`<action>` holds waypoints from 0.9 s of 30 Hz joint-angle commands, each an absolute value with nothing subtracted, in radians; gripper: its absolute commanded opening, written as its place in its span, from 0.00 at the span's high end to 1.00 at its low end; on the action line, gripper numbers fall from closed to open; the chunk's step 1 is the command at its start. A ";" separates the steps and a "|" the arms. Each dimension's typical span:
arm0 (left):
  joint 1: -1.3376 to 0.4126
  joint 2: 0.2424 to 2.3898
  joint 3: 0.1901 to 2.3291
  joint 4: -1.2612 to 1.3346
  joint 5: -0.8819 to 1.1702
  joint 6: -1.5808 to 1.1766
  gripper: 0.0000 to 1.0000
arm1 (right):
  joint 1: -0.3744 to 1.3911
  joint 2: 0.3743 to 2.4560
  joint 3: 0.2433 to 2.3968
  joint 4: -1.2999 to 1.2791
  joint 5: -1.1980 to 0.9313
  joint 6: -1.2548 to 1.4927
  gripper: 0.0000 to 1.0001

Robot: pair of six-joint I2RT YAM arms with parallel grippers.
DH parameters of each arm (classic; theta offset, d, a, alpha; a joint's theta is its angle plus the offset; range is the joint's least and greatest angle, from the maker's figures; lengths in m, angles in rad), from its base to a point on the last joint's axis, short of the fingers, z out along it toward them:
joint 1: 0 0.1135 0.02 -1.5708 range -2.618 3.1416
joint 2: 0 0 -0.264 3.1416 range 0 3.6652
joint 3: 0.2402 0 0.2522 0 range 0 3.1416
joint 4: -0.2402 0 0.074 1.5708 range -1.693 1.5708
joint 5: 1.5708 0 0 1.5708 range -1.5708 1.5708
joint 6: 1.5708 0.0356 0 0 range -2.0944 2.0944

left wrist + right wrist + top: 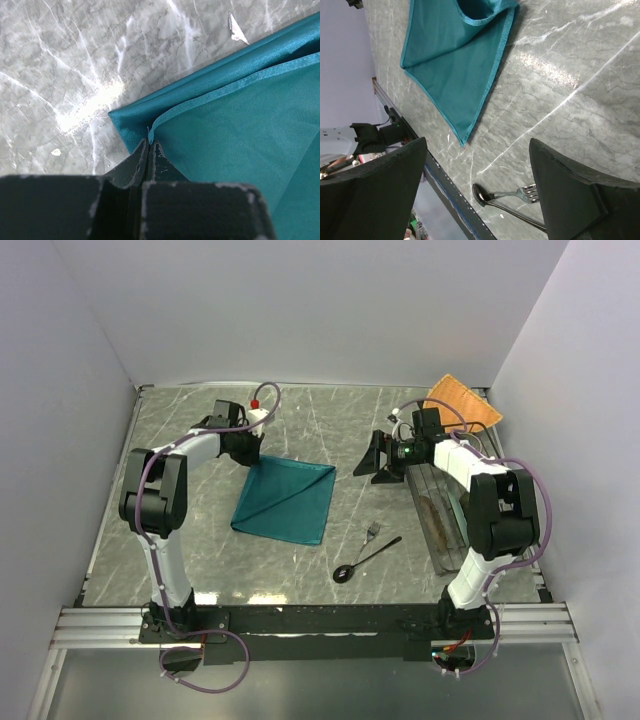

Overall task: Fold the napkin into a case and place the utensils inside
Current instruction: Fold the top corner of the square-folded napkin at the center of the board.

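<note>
The teal napkin (287,500) lies on the left-centre of the marbled tabletop (200,560), doubled over into a flat, roughly square shape with two layers showing at its far-left corner. The left claw (150,147) is pressed together on that corner, its tips pinching the hemmed edge of the upper layer just above the lower one. The right claw (378,462) hovers to the right of the napkin, apart from it, with its fingers spread wide and nothing between them. The fork (373,532) and the dark spoon (365,558) rest side by side on the bare tabletop, nearer than the napkin and to its right, untouched. An orange woven cloth (462,400) sits in the far-right corner. By my reading the folding is partway: one fold is made, no closed case is formed yet, and putting both utensils inside is not yet begun.
</note>
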State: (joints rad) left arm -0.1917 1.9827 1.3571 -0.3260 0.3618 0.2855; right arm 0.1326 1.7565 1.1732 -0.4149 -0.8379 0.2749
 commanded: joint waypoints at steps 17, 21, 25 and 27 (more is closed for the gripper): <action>-0.164 1.985 1.370 -0.285 0.324 0.209 0.85 | 0.183 1.761 1.250 -0.423 -0.833 0.244 0.20; -0.160 1.968 1.387 -0.288 0.318 0.190 0.70 | 0.184 1.753 1.256 -0.434 -0.831 0.229 0.16; -0.126 1.907 1.397 -0.295 0.334 0.157 0.53 | 0.184 1.741 1.273 -0.448 -0.827 0.200 0.13; -0.091 1.846 1.396 -0.291 0.360 0.108 0.45 | 0.184 1.738 1.299 -0.459 -0.824 0.189 0.09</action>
State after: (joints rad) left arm -0.1474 1.9800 1.3575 -0.3199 0.3260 0.1852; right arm 0.1749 1.7588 1.2209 -0.4446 -0.8307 0.2356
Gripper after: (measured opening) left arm 0.497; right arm 0.886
